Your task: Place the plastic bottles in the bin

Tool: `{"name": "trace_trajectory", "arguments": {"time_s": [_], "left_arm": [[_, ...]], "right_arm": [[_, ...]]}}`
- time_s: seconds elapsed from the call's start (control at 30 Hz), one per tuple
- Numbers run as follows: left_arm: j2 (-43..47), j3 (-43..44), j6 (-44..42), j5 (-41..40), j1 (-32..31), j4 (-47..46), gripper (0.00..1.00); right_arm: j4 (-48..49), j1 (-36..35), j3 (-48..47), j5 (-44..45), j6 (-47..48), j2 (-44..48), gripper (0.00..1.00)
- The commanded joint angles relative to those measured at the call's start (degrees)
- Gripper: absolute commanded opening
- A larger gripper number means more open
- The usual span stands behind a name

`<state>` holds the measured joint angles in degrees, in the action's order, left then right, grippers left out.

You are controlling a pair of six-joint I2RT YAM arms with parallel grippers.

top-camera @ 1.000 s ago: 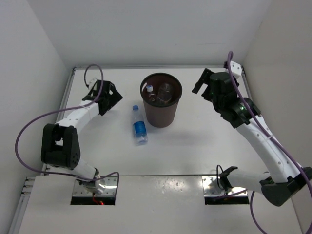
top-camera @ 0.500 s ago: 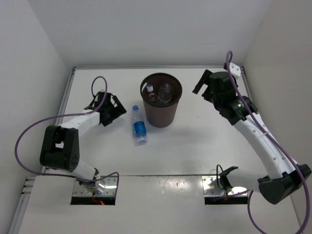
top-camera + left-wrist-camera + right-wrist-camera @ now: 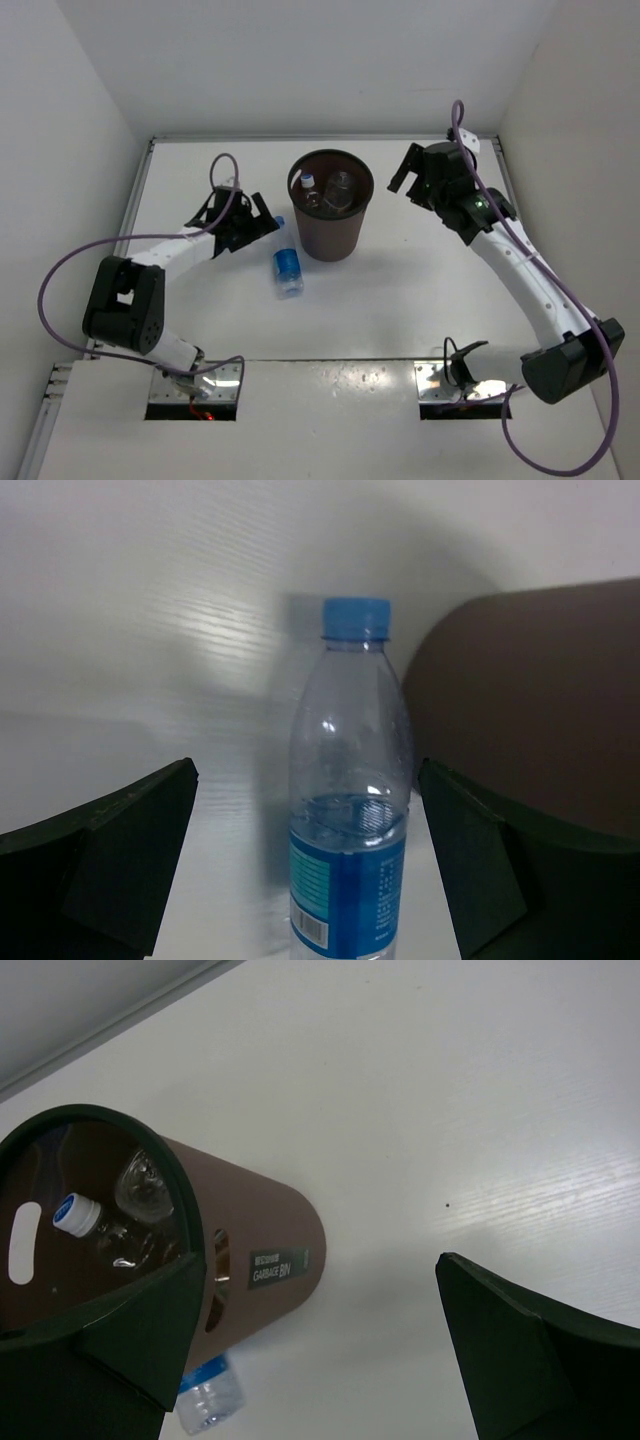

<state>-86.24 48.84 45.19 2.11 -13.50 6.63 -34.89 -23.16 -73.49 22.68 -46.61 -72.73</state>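
The blue-labelled, blue-capped clear bottle (image 3: 287,266) lies on the table left of the bin, its cap pointing to the back. My left gripper (image 3: 267,221) is open over its cap end. In the left wrist view the bottle (image 3: 348,810) lies between the two fingers with a gap on each side. The dark brown bin (image 3: 331,232) stands upright and holds a white-capped bottle (image 3: 309,187) and a plain clear one (image 3: 340,186). I see no orange bottle. My right gripper (image 3: 409,178) is open and empty, right of the bin rim (image 3: 185,1210).
White walls close the table at the back and on both sides. The bin's side (image 3: 530,710) stands close to the right of the left gripper's right finger. Both arm bases are at the near edge.
My left gripper has moved right and down to the lying bottle, and its fingers now stand on either side of it. My right gripper has shifted slightly left, toward the bin.
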Motion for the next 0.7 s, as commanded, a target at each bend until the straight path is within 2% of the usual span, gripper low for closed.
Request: {"name": "trace_trajectory", "arguments": {"time_s": [0.0,0.3,0.67], "left_arm": [[0.10,-1.20,-1.42,0.36,-2.67,-1.80,1.00],[-0.42,-3.31,-2.47,-0.26,-3.20,-1.80,1.00],[-3.14,-2.18,-4.05,-0.79,-8.30,-2.33,1.00]], "right_arm": [[2.55,0.57,-0.25,-2.37,-0.76,-0.66,0.99],[3.69,2.24,0.81,-5.19,-0.76,-1.71,0.99],[3.69,4.44,2.48,-7.30,-0.76,-1.71,0.99]]}}
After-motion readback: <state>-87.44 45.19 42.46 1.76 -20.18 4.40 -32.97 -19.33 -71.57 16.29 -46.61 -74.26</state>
